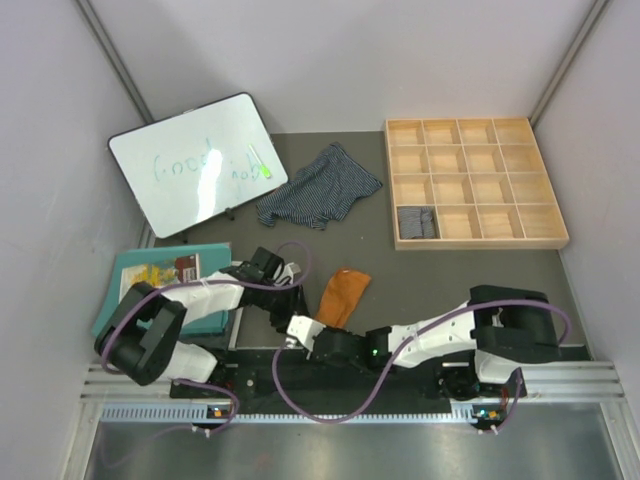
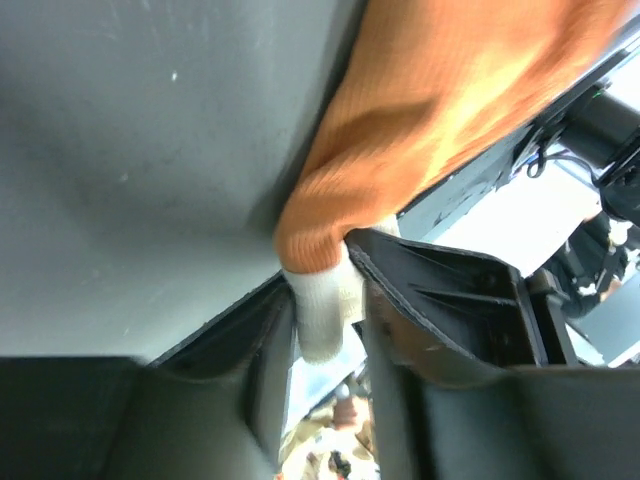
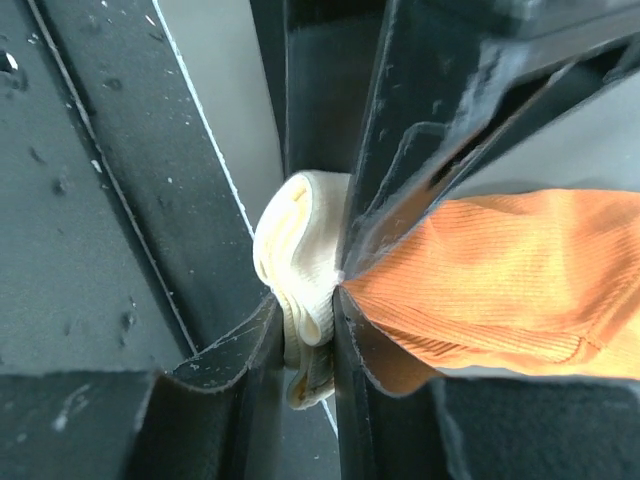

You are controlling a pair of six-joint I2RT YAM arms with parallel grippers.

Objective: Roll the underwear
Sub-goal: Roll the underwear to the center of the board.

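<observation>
Pinching the cream waistband [image 3: 300, 250] of the rust-orange pair [image 1: 345, 292], the right jaws are nearly closed: in the right wrist view their dark fingers [image 3: 225, 400] squeeze the band into a bunched fold, and the ribbed orange cloth spreads away to one side. The left jaws stand a little apart around the same band. In the left wrist view it hangs between their fingers [image 2: 440, 310] and fills the gap, but I cannot tell whether they press it or only touch it. This pair lies in the near middle of the dark worktop [image 1: 430, 285], between the two arms. It is a long folded shape, its near end at the two sets of jaws and its far end pointing away and slightly right. A dark striped pair [image 1: 320, 187] lies spread and rumpled farther back, just beside a whiteboard [image 1: 195, 165]. A rolled grey pair [image 1: 416, 222] sits in the near-left compartment of the wooden tray [image 1: 545, 240] at the far right. A teal mat [image 1: 125, 275] lies at the left edge, partly under the left arm. Bare worktop stretches to the right of the orange pair and beyond it as far as the tray, while the front rail runs close on the near side of both sets of jaws.
</observation>
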